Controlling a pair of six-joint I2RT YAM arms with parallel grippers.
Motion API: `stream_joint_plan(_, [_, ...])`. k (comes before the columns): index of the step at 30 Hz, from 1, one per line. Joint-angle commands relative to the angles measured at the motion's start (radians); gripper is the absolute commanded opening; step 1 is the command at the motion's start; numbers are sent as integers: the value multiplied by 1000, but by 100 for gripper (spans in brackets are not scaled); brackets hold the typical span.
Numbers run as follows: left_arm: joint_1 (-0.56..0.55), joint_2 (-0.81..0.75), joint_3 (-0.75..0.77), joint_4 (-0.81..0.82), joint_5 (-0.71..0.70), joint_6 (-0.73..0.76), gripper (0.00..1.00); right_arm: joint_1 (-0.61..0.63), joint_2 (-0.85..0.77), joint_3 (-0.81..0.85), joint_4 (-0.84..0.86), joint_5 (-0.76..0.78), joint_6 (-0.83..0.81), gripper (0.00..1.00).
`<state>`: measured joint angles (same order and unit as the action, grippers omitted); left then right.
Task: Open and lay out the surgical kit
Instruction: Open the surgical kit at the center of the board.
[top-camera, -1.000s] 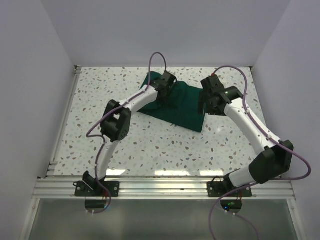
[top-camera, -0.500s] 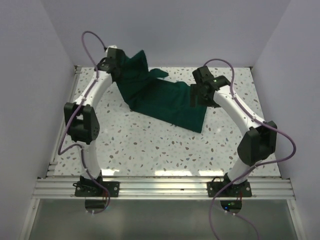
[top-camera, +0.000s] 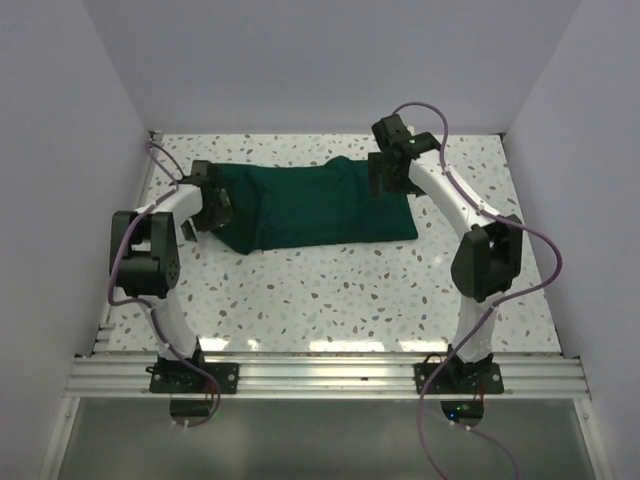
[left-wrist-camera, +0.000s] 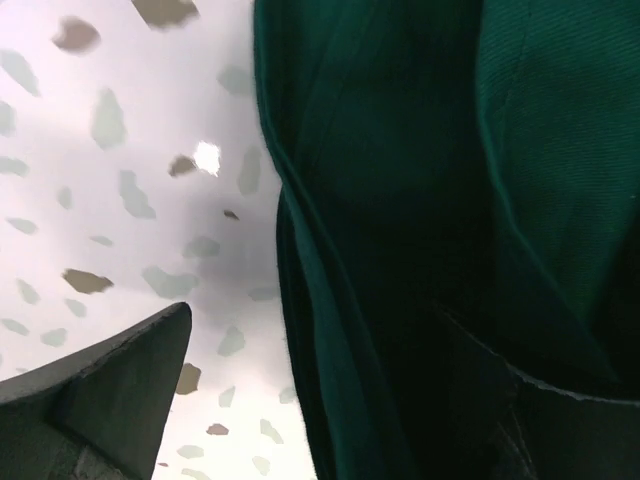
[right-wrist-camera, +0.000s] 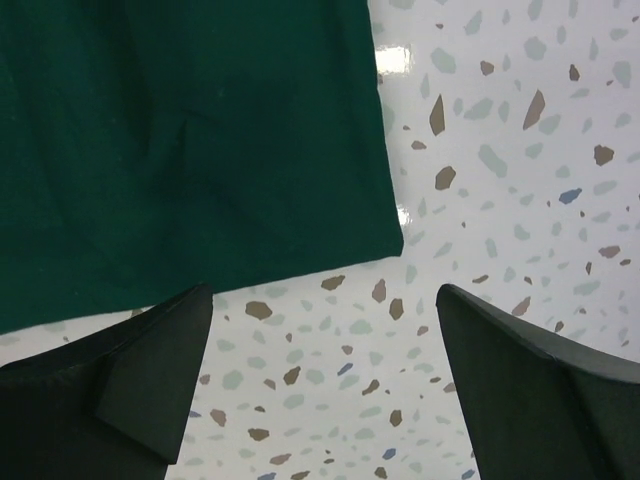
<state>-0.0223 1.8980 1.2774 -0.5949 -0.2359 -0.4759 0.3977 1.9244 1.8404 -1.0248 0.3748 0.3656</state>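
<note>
Dark green cloth wrap (top-camera: 315, 205), speckled table (top-camera: 330, 290)

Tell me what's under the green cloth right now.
Only the speckled table shows around the green cloth. The cloth lies spread flat and opaque, so whatever sits beneath it, tray or instruments, is covered and cannot be seen.

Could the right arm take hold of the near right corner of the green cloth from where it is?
Probably yes. The right gripper is open and empty just off that corner of the green cloth, with only bare table between the fingers.
</note>
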Motion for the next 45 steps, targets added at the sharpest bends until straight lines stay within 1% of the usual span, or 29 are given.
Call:
stream_joint_plan(1, [-5,-59,-23,70,41,12,100,-25,44,89,2,-16,-31,99])
stream_joint_plan(5, [-4,-79,46,52,0,26,100,-56,87,138,23,-76,-24,99])
stream_joint_plan(8, [-4,-97,117,37,-20,17,100,-109,129,197,49,-144,7,99])
stream_joint_plan(11, [-4,-148,171,37,-40,11,100,-199,220,276,69,-232,42,99])
stream_joint_plan(14, [-4,-207,194,17,-74,3,100,-227,330,356,103,-283,36,99])
stream_joint_plan(15, [-4,-239,188,7,-78,-12,100,-233,397,405,115,-321,30,98])
stream_joint_plan(16, [-4,-258,178,-5,-75,-16,100,-237,428,434,121,-338,26,97])
stream_joint_plan(18, [-5,-331,114,-2,-53,-33,99,-240,513,512,144,-369,13,96])
stream_joint_plan(19, [-10,-358,87,4,-43,-39,100,-240,528,528,161,-370,10,96])
stream_joint_plan(20, [-14,-387,56,7,-37,-43,100,-243,541,533,185,-370,13,96])
stream_joint_plan(21, [-21,-439,-2,7,-31,-47,100,-244,547,524,250,-411,18,96])
stream_joint_plan(24, [-63,-517,-91,-12,-48,-61,100,-252,550,490,377,-448,45,95])
stream_joint_plan(27, [-103,-568,-154,-48,-65,-76,100,-252,567,497,428,-456,62,95])
stream_joint_plan(30, [-131,-600,-182,-78,-77,-93,100,-252,602,542,462,-464,78,95])
stream_joint_plan(34, [-166,-619,-176,-127,-102,-95,100,-252,640,560,479,-464,95,93])
stream_joint_plan(38, [-169,-629,-174,-154,-111,-93,100,-252,671,565,474,-456,108,89])
stream_joint_plan(40, [-171,-634,-176,-166,-117,-93,100,-252,682,553,476,-444,108,89])
stream_joint_plan(43, [-172,-639,-184,-175,-120,-93,99,-252,688,536,485,-409,101,86])
stream_joint_plan(45, [-176,-645,-196,-174,-120,-92,100,-252,690,540,486,-387,95,82])
